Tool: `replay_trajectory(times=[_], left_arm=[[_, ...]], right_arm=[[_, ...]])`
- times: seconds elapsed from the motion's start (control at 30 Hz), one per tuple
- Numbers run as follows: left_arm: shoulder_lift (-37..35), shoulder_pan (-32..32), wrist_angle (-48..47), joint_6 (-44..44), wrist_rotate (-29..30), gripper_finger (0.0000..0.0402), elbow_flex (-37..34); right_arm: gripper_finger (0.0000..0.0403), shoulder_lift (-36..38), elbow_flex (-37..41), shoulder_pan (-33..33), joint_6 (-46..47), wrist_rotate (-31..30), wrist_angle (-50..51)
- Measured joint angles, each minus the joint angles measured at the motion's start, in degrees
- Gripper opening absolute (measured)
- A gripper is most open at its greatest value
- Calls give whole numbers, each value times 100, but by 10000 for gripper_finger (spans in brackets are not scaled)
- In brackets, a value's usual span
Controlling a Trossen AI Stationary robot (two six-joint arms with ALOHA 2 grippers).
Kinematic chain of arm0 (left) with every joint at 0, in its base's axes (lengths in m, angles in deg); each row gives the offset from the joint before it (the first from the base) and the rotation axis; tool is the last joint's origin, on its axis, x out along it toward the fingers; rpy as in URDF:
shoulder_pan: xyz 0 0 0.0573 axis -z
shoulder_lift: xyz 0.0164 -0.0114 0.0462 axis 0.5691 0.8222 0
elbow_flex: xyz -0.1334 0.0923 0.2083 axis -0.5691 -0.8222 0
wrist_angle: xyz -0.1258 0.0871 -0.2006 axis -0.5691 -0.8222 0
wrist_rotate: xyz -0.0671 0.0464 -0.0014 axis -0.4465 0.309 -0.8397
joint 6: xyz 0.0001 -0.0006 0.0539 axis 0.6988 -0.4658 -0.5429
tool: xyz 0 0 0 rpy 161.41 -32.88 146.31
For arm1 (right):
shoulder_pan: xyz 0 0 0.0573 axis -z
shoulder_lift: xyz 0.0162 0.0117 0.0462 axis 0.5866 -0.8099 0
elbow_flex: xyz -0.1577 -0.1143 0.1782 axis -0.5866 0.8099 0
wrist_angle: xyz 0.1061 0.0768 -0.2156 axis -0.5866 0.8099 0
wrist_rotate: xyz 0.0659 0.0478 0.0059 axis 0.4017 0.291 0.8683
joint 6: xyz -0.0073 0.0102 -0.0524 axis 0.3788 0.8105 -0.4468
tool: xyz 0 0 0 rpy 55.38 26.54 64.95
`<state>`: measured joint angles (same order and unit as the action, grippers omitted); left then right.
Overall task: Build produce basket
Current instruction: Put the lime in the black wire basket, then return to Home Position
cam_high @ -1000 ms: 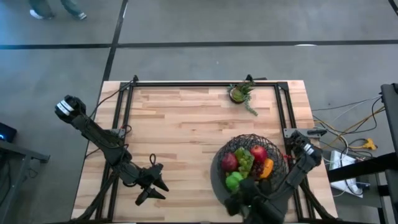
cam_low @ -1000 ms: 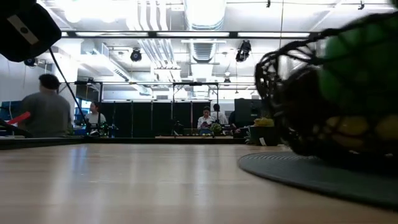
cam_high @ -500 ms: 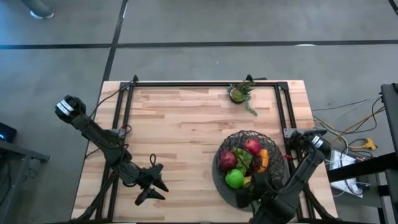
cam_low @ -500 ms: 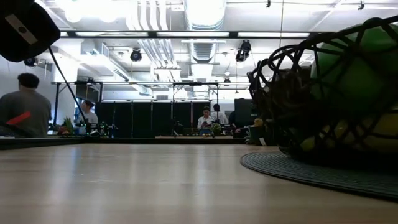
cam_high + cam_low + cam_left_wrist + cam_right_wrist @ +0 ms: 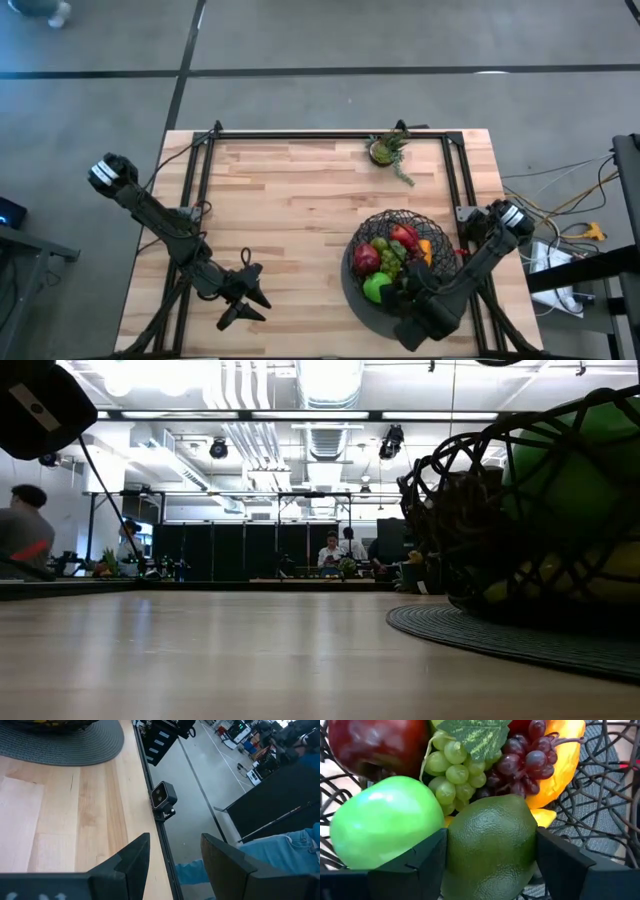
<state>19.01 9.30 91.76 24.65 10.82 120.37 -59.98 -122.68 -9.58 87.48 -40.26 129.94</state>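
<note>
The dark wire basket [image 5: 396,216] stands on a flat grey disc [image 5: 349,297] at the table's near right; it also fills the right of the low view [image 5: 520,510]. It holds red apples [image 5: 366,258], a green apple [image 5: 385,820], green grapes [image 5: 452,762], purple grapes [image 5: 525,760], an orange piece [image 5: 565,765] and a dark green avocado [image 5: 490,845]. My right gripper [image 5: 405,293] reaches into the basket over its near rim and is part open around the avocado. My left gripper [image 5: 250,298] waits open at the near left edge [image 5: 175,865]. My right gripper has the avocado between its two fingers, not yet pinched. The fingers slant down from the table's near side. The avocado lies low in the basket, against the green apple and the grapes.
A small potted green plant [image 5: 386,150] stands at the far edge. A black frame rail [image 5: 320,135] runs around the table. Bare wood [image 5: 290,220] lies left of the basket. People stand in the room behind the table [image 5: 335,550].
My right gripper has moved from the near edge a little toward the far edge, in over the basket's near rim. The basket, raised and tipped a second ago in the low view, has come down level on the grey disc.
</note>
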Motion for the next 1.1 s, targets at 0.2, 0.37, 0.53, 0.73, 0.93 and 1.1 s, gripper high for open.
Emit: replay_trajectory(times=[0.2,0.37,0.53,0.73,0.93,1.1], left_arm=[[0,-2,0,5,2,160,0],[0,-2,0,15,6,160,0],[0,-2,4,40,72,160,0],[0,-95,60,39,304,160,6],[0,-581,465,35,402,160,11],[0,-1150,658,37,402,160,45]], right_arm=[[295,1,35,138,-284,83,-69],[345,137,35,136,-374,438,-108],[356,529,35,117,-806,462,-436],[353,1114,26,167,-1730,107,-1347],[338,1362,26,431,-2914,-1446,-1736],[330,1515,28,877,-5288,-1979,-2053]])
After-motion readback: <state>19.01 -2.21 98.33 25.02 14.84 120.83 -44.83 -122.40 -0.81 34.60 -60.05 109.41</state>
